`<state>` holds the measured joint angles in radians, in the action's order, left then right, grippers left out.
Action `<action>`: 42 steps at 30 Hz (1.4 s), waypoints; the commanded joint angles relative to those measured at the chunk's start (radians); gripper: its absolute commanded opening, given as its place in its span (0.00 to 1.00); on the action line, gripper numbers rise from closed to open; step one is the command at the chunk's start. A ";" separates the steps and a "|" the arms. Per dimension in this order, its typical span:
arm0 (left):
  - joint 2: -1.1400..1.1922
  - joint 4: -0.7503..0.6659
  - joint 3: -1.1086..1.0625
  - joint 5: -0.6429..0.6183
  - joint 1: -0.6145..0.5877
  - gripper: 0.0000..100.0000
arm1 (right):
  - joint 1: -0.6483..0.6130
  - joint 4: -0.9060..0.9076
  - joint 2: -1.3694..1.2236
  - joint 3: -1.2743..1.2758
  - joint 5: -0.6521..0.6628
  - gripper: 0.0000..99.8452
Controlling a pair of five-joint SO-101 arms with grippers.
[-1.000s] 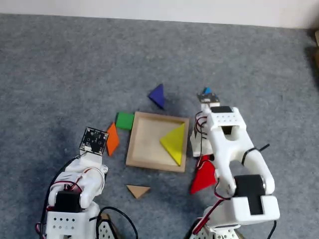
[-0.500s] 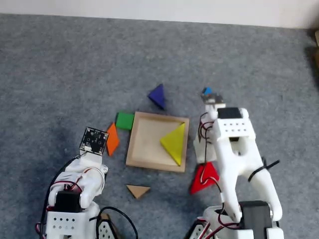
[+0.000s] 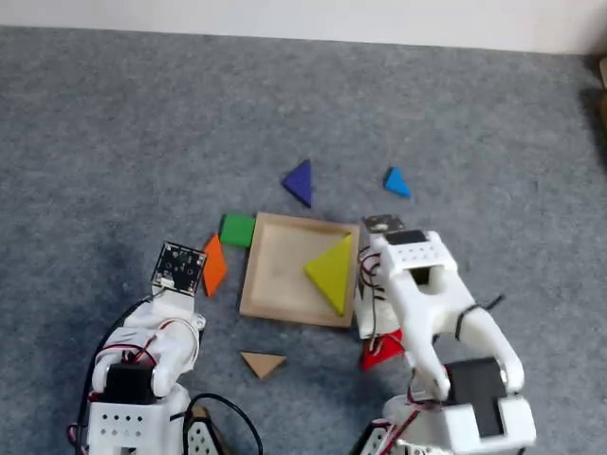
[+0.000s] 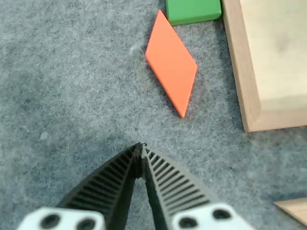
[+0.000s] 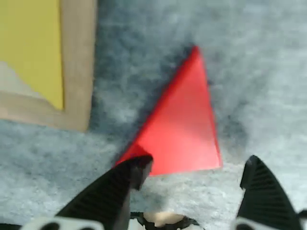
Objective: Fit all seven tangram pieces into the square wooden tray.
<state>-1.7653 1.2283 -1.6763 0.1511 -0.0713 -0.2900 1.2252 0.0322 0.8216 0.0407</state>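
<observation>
The square wooden tray (image 3: 275,275) lies mid-table with a yellow triangle (image 3: 332,270) inside, along its right side. A red triangle (image 5: 184,124) lies on the carpet just right of the tray; my right gripper (image 5: 192,170) stands open directly over it, one finger at each side. The red triangle (image 3: 384,349) peeks from under that arm. An orange parallelogram (image 4: 171,69) and a green square (image 4: 192,9) lie left of the tray (image 4: 259,72). My left gripper (image 4: 140,160) is shut and empty, short of the orange piece.
A dark blue triangle (image 3: 300,181) and a small light blue triangle (image 3: 396,181) lie beyond the tray. A tan triangle (image 3: 262,362) sits on the near carpet between the arms. Grey carpet (image 3: 142,123) stretches open at the far left.
The right arm has drawn back from the light blue triangle toward the near side and now hangs over the red triangle. The left arm has stayed put.
</observation>
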 commanded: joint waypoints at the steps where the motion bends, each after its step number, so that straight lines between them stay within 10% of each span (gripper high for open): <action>1: -0.053 0.006 -0.021 0.008 -0.013 0.01 | -0.044 -0.054 -0.104 0.013 -0.014 0.31; 28: -0.053 0.006 -0.021 0.008 -0.013 0.01 | -0.163 0.189 -0.104 -0.341 -0.023 0.00; 42: -0.053 0.006 -0.021 0.008 -0.013 0.01 | -0.163 0.291 0.389 -0.300 0.118 0.12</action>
<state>-1.7653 1.2283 -1.6763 0.1511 -0.0713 -0.4450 1.5060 0.2685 0.4672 0.1312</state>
